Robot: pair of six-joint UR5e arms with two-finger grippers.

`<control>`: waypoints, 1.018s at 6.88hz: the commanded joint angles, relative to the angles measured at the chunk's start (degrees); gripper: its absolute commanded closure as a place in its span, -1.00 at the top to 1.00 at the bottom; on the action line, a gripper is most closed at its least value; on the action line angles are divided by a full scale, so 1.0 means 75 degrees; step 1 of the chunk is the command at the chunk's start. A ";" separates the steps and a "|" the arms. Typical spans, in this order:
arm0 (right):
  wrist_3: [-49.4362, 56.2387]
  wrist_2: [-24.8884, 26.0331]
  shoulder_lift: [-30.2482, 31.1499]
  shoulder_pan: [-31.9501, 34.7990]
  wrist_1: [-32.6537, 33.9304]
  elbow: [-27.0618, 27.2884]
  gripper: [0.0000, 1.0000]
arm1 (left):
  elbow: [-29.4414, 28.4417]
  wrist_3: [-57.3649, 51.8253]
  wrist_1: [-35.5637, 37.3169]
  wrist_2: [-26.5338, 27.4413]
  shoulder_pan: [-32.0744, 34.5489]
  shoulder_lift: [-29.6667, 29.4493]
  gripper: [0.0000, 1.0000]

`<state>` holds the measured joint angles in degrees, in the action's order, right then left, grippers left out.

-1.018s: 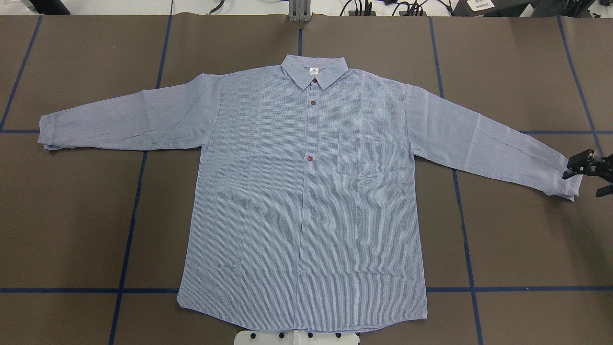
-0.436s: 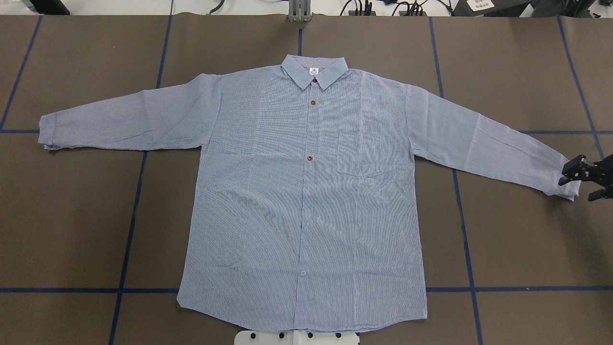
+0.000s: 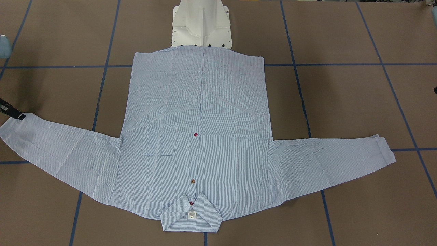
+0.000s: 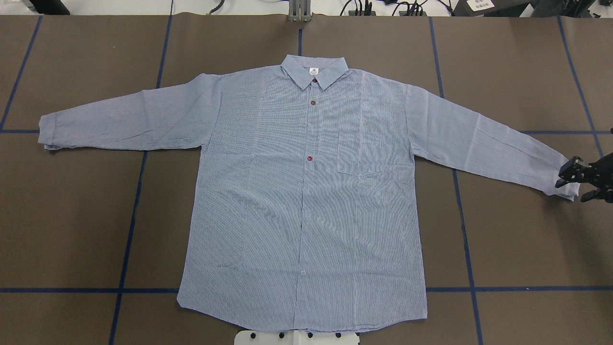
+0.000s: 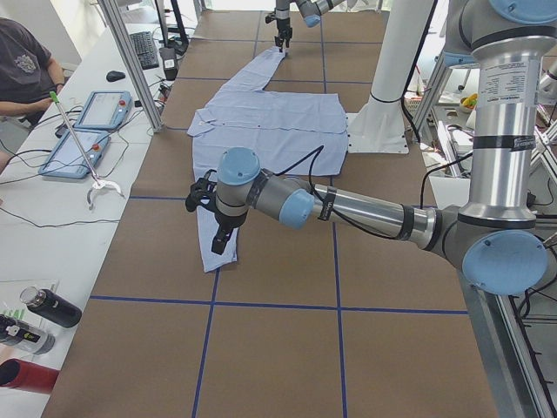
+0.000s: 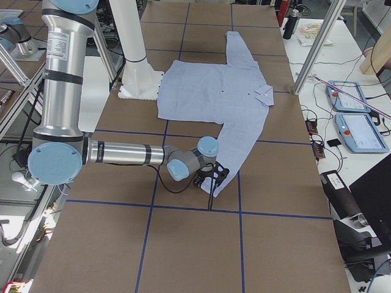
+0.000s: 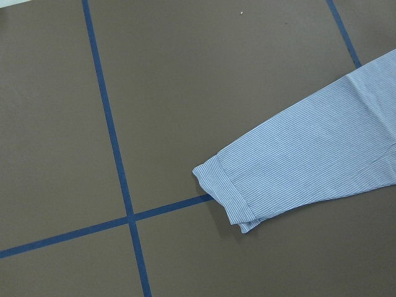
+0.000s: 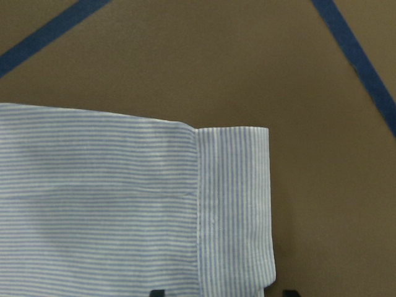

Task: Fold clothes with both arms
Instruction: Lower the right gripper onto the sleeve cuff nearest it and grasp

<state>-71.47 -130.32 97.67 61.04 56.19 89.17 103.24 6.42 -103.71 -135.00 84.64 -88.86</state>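
**Shirt** (image 4: 306,201): blue-and-white striped, long-sleeved. It lies flat and front up on the table (image 4: 72,215). In the overhead view the collar (image 4: 313,69) is at 12 o'clock and the hem at 6 o'clock, touching the white pedestal (image 3: 201,24). The chest pocket (image 4: 361,153) is just toward 3 o'clock of the buttons.

**Sleeves:** both are spread out, the left sleeve (image 4: 129,117) toward 9 o'clock and the right sleeve (image 4: 483,143) toward 4 o'clock.

**Right gripper** (image 4: 579,184): low at the 3 o'clock edge, over the right cuff (image 8: 235,210). The jaws are apart. In the wrist view one fingertip (image 8: 156,292) shows on each side of the cuff's corner, and neither is clamped on the cloth.

**Left gripper** (image 5: 211,222): above the table near the left cuff (image 7: 226,185). Its wrist camera looks down on that cuff from a height. The jaws are fully open.

**Table covering:** brown, marked with a grid of blue tape lines (image 4: 129,230).
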 commanded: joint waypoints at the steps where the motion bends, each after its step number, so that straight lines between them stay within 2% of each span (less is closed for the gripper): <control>1: 0.0002 -0.0003 -0.0015 -0.0006 -0.0003 -0.0227 0.29 | -0.0008 0.0000 0.0000 0.0000 0.0000 0.0000 1.00; 2: -0.0033 -0.0003 -0.0131 -0.0006 0.0008 -0.0252 0.15 | 0.0004 0.0000 0.0000 0.0000 0.0000 0.0000 1.00; 3: -0.0045 -0.0015 -0.0132 -0.0006 0.0008 -0.0241 -0.32 | 0.0004 0.0000 0.0000 0.0000 0.0000 0.0000 1.00; 4: -0.0126 -0.0038 -0.0132 -0.0006 0.0008 -0.0159 -0.99 | 0.0004 0.0000 0.0000 0.0012 0.0012 0.0000 1.00; 6: -0.0127 -0.0248 -0.0144 0.0017 -0.0015 -0.0042 -1.00 | 0.0004 0.0000 0.0000 0.0000 0.0012 0.0000 1.00; 7: -0.0139 -0.0261 -0.0144 0.0041 0.0020 0.0400 -1.00 | 0.0016 0.0000 0.0000 0.0000 0.0000 0.0081 1.00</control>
<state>-72.42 -131.89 96.61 61.18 56.15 89.38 103.30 6.42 -103.71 -134.99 84.71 -88.70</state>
